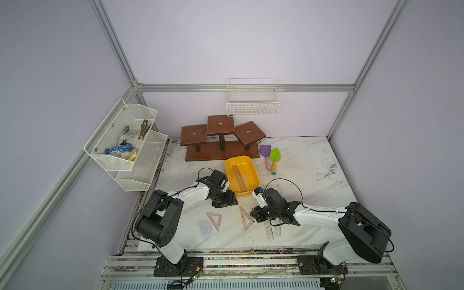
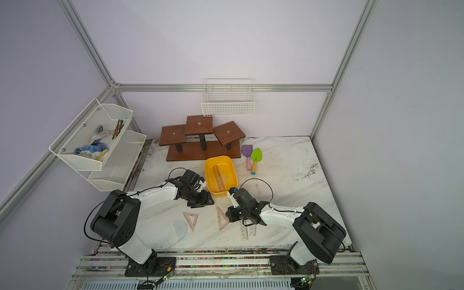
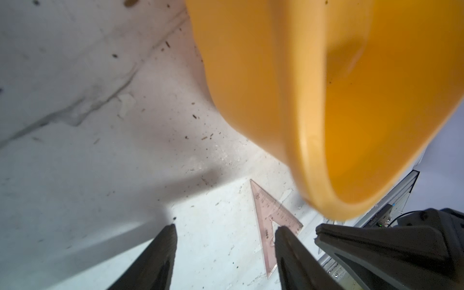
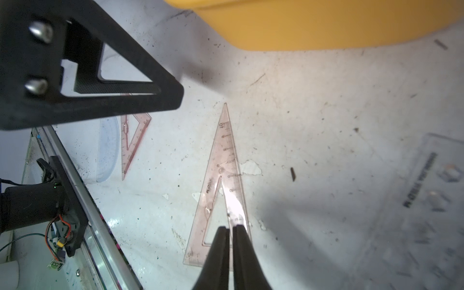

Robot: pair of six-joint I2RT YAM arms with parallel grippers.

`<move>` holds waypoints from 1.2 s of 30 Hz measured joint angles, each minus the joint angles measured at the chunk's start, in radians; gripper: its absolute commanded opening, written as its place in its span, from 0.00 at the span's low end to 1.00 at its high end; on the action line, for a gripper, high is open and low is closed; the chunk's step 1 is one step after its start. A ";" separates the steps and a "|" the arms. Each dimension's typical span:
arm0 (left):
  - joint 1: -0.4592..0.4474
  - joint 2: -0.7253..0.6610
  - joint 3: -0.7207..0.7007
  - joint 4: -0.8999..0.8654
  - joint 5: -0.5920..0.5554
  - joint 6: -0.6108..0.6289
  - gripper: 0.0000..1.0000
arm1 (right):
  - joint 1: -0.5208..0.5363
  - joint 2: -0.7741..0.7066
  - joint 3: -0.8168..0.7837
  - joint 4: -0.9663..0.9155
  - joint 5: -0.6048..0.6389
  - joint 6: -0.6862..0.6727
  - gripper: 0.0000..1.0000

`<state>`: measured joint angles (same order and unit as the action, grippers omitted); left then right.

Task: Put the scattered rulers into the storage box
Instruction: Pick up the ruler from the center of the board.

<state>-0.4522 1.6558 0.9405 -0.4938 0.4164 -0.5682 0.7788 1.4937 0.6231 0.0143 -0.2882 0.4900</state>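
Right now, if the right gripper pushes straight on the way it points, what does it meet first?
The narrow pink set square: the right gripper, tips shut, sits over its wide end and points along it. They may already touch; depth is unclear. Farther on stands the yellow storage box.

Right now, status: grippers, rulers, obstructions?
Left gripper open, empty. Right gripper shut at narrow set square. Rulers in storage box, others out. Right arm overhangs clear rulers.
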 measured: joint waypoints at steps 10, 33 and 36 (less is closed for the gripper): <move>0.040 0.004 0.042 0.014 -0.018 -0.026 0.67 | -0.004 -0.003 -0.019 0.025 -0.034 0.004 0.14; 0.032 -0.168 -0.079 -0.055 0.193 -0.013 0.74 | -0.003 0.032 -0.106 0.136 -0.122 0.051 0.19; 0.018 -0.171 -0.089 -0.058 0.208 -0.013 0.74 | 0.003 0.065 -0.105 0.188 -0.154 0.069 0.18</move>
<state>-0.4339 1.4849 0.8520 -0.5522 0.6239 -0.5812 0.7822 1.5585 0.5179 0.2024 -0.4423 0.5594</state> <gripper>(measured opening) 0.744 0.184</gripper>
